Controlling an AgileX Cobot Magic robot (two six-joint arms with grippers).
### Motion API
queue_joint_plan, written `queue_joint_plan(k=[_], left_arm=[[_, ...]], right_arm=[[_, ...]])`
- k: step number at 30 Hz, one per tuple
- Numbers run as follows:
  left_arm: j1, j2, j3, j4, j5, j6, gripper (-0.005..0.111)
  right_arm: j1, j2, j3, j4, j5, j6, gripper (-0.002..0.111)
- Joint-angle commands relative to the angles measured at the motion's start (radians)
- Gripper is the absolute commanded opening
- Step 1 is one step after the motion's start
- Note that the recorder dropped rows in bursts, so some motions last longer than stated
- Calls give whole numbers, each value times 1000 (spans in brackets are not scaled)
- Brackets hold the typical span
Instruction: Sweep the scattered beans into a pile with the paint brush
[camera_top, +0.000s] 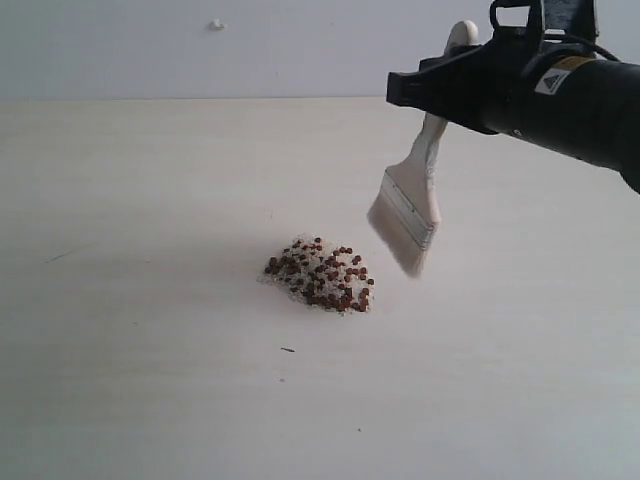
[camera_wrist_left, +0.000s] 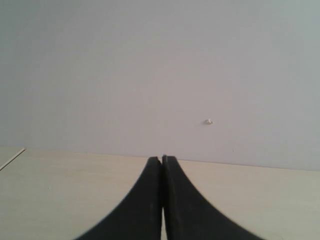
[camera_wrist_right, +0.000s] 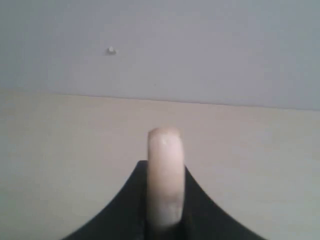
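The reddish-brown beans, mixed with whitish crumbs, lie as one compact pile (camera_top: 320, 275) at the middle of the pale table. Up and to the right of it hangs the paint brush (camera_top: 410, 205), cream handle up, silver ferrule and white bristles pointing down-left, lifted off the table. My right gripper (camera_top: 440, 85) is shut on the brush handle (camera_wrist_right: 165, 175), which sticks up between the two black fingers in the right wrist view. My left gripper (camera_wrist_left: 162, 159) is shut with nothing in it and does not appear in the exterior view.
The pale wooden table (camera_top: 150, 300) meets a plain white wall (camera_top: 200, 50) at the back. A small white speck (camera_top: 215, 24) sits on the wall. A tiny dark fleck (camera_top: 288, 350) lies just in front of the pile.
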Motion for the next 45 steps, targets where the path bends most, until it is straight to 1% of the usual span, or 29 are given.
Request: queue_joint_plan(k=[1, 3, 4, 5, 6, 8, 10, 12, 15, 18, 20, 22, 25, 27, 30, 31, 34, 37, 39, 40, 42, 43, 45], left_arm=[[2, -5, 6, -1, 7, 1, 0], [2, -5, 6, -1, 7, 1, 0], [2, -5, 6, -1, 7, 1, 0], [2, -5, 6, -1, 7, 1, 0], [2, -5, 6, -1, 7, 1, 0], [2, -5, 6, -1, 7, 1, 0], [2, -5, 6, -1, 7, 1, 0], [2, -5, 6, -1, 7, 1, 0], [2, -5, 6, -1, 7, 1, 0], [2, -5, 6, -1, 7, 1, 0], [2, -5, 6, -1, 7, 1, 0], [2, -5, 6, -1, 7, 1, 0], [2, -5, 6, -1, 7, 1, 0], [2, -5, 6, -1, 7, 1, 0], [2, -5, 6, -1, 7, 1, 0], [2, -5, 6, -1, 7, 1, 0], [2, -5, 6, -1, 7, 1, 0], [2, -5, 6, -1, 7, 1, 0], [2, -5, 6, -1, 7, 1, 0], [2, -5, 6, -1, 7, 1, 0], [2, -5, 6, -1, 7, 1, 0], [2, -5, 6, -1, 7, 1, 0], [2, -5, 6, -1, 7, 1, 0]], right_arm=[[35, -51, 0, 516, -57, -548, 0], [60, -62, 15, 739, -144, -771, 0], [83, -66, 28, 836, -216, -868, 0], [114, -67, 46, 898, -302, -930, 0], [149, -67, 65, 922, -375, -948, 0], [228, -67, 121, 900, -522, -846, 0], [289, -63, 171, 835, -595, -693, 0], [330, -53, 195, 772, -611, -566, 0], [360, -6, 193, 781, -635, -540, 0], [397, 48, 187, 872, -742, -543, 0], [438, 73, 187, 901, -803, -589, 0], [469, 84, 187, 906, -825, -616, 0], [482, 86, 187, 899, -818, -602, 0], [482, 86, 187, 904, -789, -565, 0], [482, 86, 187, 974, -736, -563, 0], [482, 88, 187, 968, -707, -563, 0], [482, 98, 187, 849, -652, -546, 0], [482, 101, 187, 731, -624, -444, 0], [482, 101, 187, 719, -640, -420, 0], [482, 109, 187, 781, -726, -418, 0], [482, 122, 187, 830, -812, -413, 0], [482, 124, 187, 844, -835, -411, 0], [482, 147, 185, 844, -821, -351, 0]])
